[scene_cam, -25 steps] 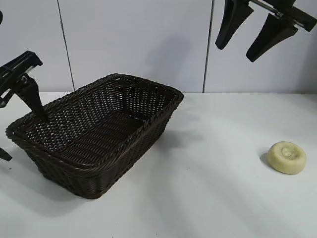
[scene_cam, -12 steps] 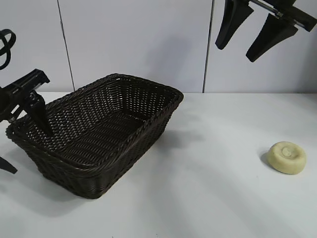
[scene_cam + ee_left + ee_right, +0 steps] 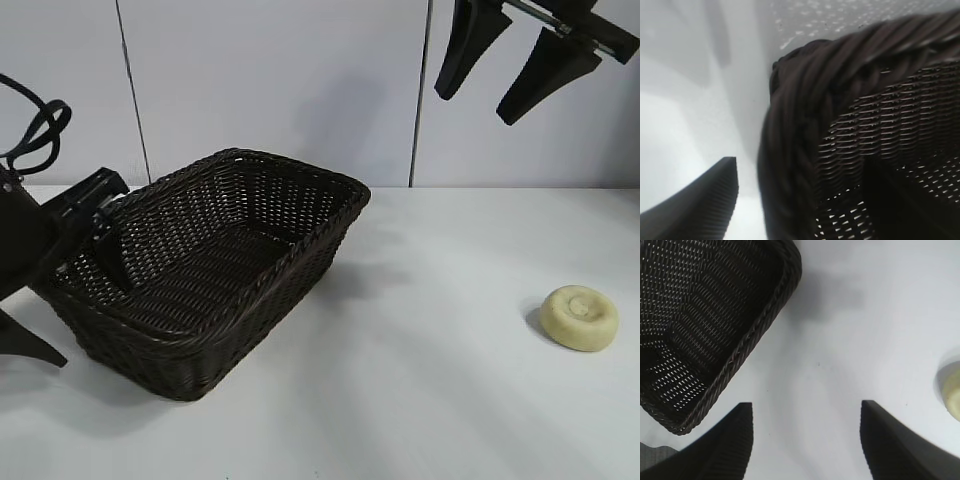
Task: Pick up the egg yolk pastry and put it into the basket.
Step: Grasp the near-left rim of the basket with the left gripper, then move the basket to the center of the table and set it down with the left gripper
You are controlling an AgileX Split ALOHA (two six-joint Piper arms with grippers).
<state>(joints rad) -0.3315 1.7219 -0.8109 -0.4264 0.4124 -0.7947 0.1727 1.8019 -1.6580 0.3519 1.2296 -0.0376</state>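
Observation:
The egg yolk pastry, a small pale yellow puck, lies on the white table at the right; its edge shows in the right wrist view. The dark wicker basket stands at the left and also shows in the right wrist view. My left gripper is open and straddles the basket's left rim, one finger inside and one outside. In the left wrist view the braided rim lies between the fingers. My right gripper is open and empty, high above the table; it also shows in its wrist view.
The white table stretches between the basket and the pastry. A pale panelled wall stands behind.
My left gripper has moved right and down over the basket's left rim, one finger now deeper inside. The right gripper, the pastry and the basket have not moved.

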